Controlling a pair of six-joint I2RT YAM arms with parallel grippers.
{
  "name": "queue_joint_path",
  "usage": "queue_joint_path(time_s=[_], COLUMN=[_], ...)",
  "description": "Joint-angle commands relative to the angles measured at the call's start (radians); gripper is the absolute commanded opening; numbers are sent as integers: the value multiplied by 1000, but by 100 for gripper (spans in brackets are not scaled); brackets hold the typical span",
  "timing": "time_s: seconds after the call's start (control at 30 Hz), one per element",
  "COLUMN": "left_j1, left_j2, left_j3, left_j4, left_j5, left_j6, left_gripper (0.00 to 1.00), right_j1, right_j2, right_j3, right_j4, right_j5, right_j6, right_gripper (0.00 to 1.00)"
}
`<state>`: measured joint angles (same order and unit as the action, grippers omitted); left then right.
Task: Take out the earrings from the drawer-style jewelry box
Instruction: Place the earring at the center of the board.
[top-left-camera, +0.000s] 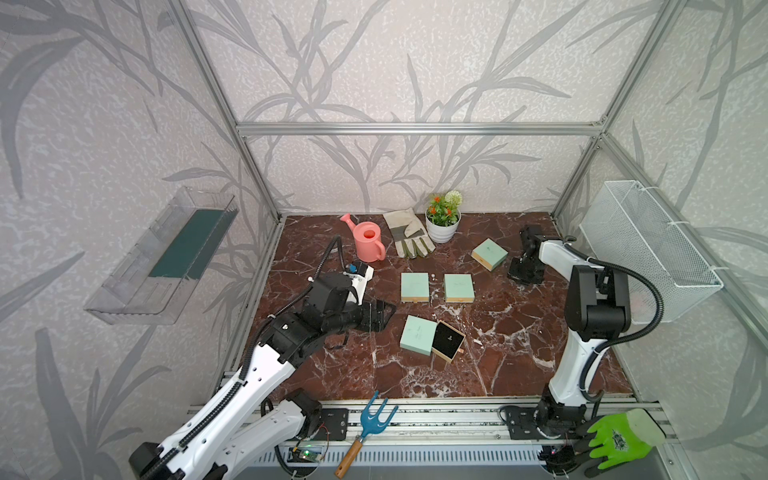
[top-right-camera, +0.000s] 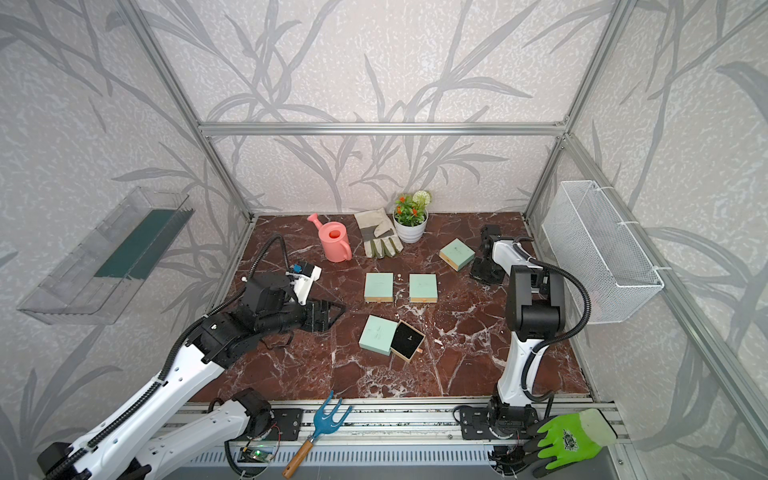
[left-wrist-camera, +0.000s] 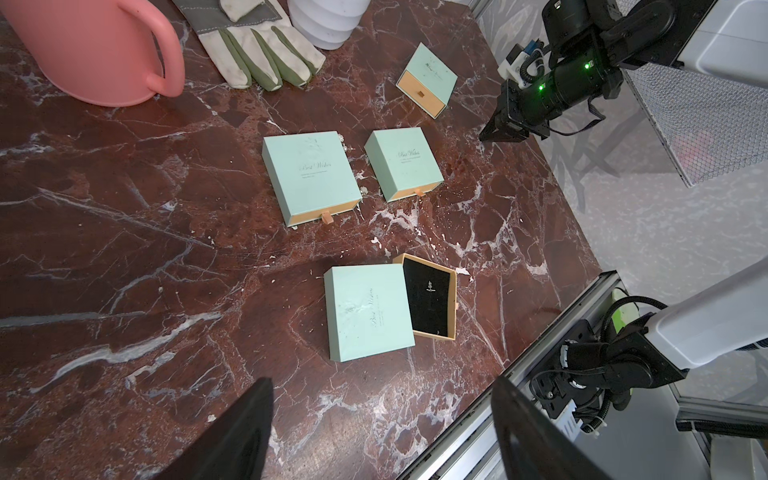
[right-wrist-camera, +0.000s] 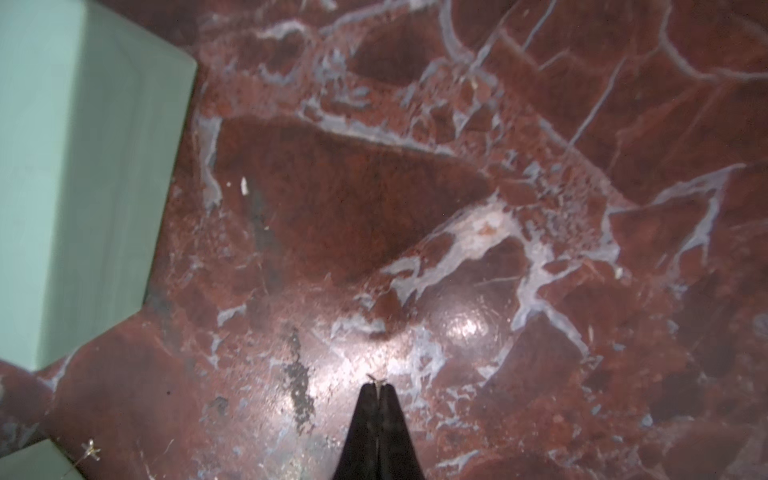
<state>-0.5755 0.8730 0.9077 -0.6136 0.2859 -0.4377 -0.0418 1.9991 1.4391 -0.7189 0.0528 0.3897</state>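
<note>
Four boxes (top-left-camera: 414, 286); two gloves (top-left-camera: 409, 235); one watering can (top-left-camera: 368, 241).

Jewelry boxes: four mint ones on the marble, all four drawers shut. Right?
No. The front box has its drawer pulled out, black lining exposed; only the other three are shut. Four mint boxes on the marble is right. The left wrist view shows it.

On my screen the open jewelry box (top-left-camera: 417, 334) sits near the front of the marble table (top-left-camera: 519, 353), with its black-lined drawer (top-left-camera: 448, 341) pulled out to the right. My left gripper (top-left-camera: 388, 318) hangs just left of it, jaws apart. Behind lie a closed box (top-left-camera: 414, 286) and a second closed box (top-left-camera: 459, 287), with a tiny pale earring (top-left-camera: 433, 275) on the marble between them. My right gripper (top-left-camera: 523, 279) points down beside a fourth box (top-left-camera: 489, 254), jaws together.
</note>
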Motion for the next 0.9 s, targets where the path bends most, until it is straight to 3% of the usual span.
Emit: queue_joint_path(time_s=[0.0,0.87], left_j1=[8,37], left_j2=[0,9], left_j3=[-9,-14], left_j4=[-5,4], left_j5=[-5,21], left_j6=[22,15], left_gripper=[82,81], right_j1=[-1,-1], right_j2=[24,61], right_j3=[32,44], right_j4=[-20,36], right_j5=[-18,-119], right_j6=[-14,-34], right_gripper=[0,2])
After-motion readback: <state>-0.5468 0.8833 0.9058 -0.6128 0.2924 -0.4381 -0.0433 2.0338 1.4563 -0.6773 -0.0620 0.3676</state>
